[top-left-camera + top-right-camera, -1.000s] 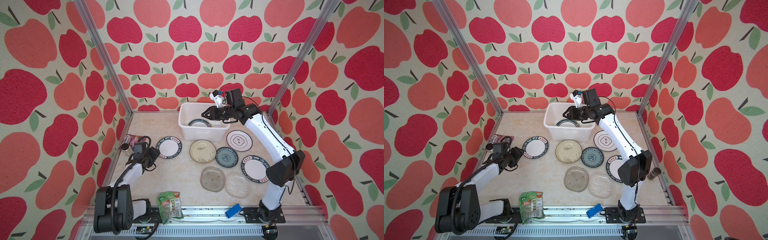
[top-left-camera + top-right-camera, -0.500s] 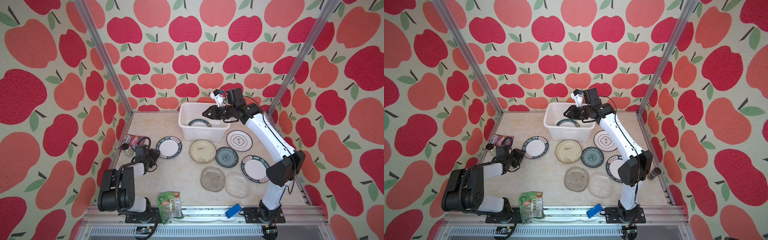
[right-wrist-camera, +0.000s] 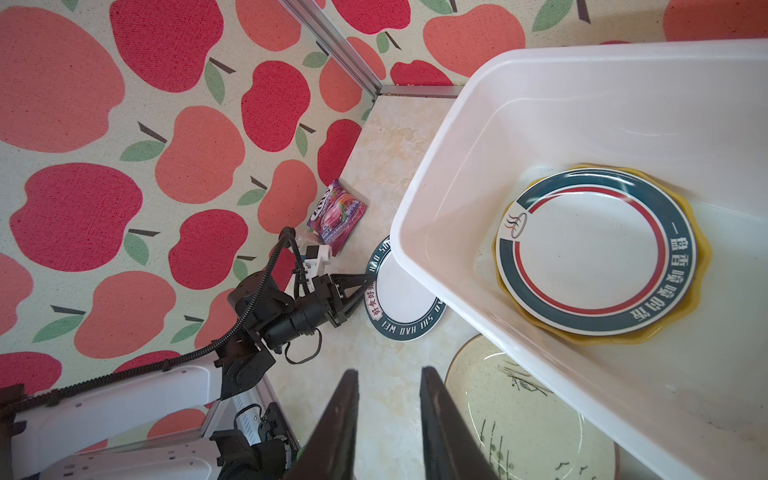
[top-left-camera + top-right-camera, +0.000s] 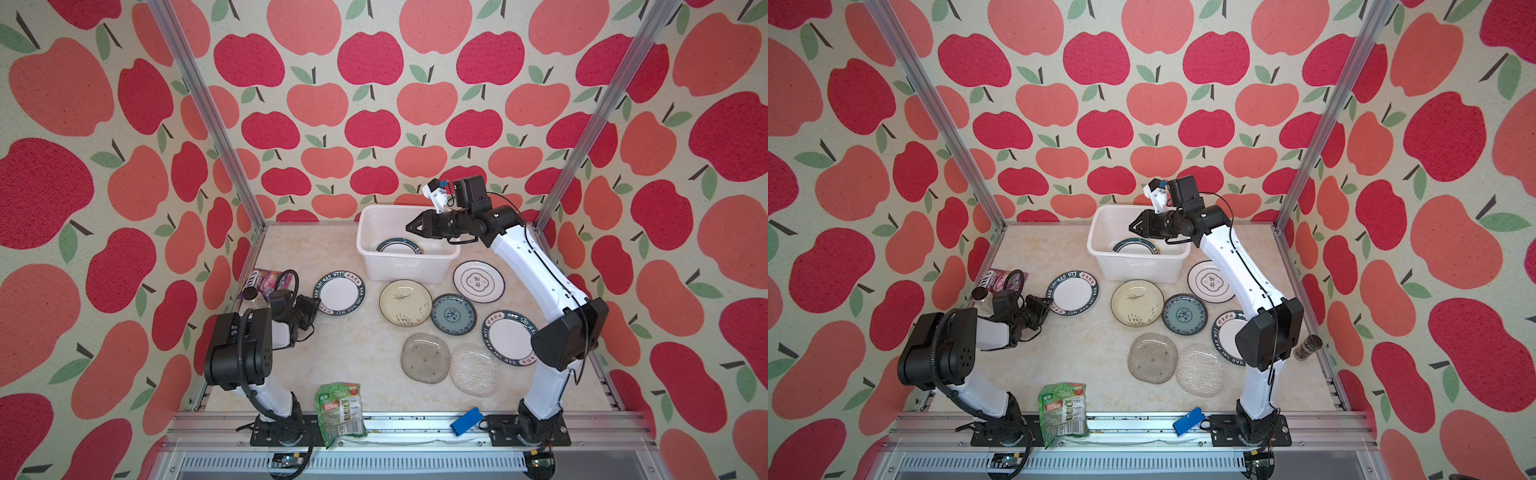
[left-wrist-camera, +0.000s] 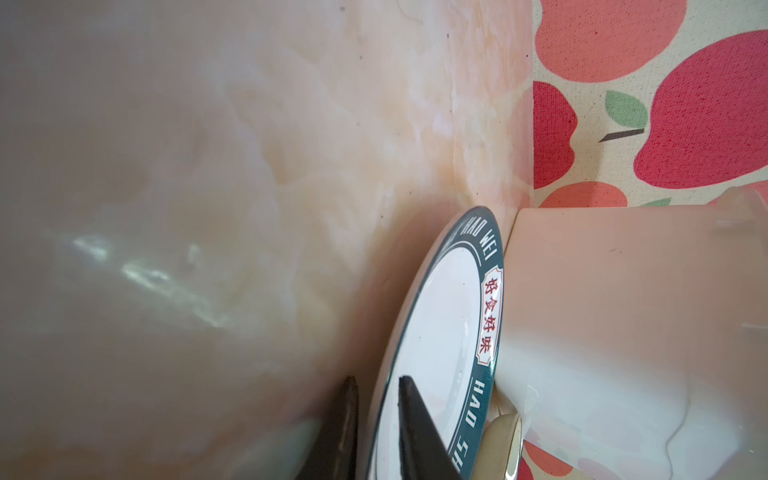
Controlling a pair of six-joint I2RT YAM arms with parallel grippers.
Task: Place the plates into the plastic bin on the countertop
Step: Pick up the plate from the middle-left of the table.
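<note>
My left gripper [image 4: 313, 305] [image 5: 376, 380] is shut on the near rim of a white plate with a dark lettered rim [image 4: 338, 293] [image 5: 440, 316], which lies on the countertop [image 4: 353, 345] beside the plastic bin [image 4: 405, 268]. One finger is over the rim and one under it. My right gripper [image 4: 409, 226] [image 3: 388, 370] hovers above the bin, open and holding nothing. In the bin a lettered plate [image 3: 590, 253] rests on a yellow one [image 3: 698, 266]. Cream [image 4: 405, 302], blue patterned [image 4: 453, 314], thin-rimmed [image 4: 478, 281], lettered [image 4: 509, 336], grey glass [image 4: 424, 358] and clear glass [image 4: 473, 370] plates lie on the countertop.
A green snack packet [image 4: 340, 409] lies at the front edge, with a blue block [image 4: 466, 420] on the front rail. A purple packet [image 4: 266, 278] and a small bottle [image 4: 249, 294] sit by the left wall. A dark jar [image 4: 1308, 347] stands at the right rail.
My left gripper's jaws have narrowed onto the lettered plate's rim, and the left arm has folded upward behind it. The right gripper has hardly moved above the bin.
</note>
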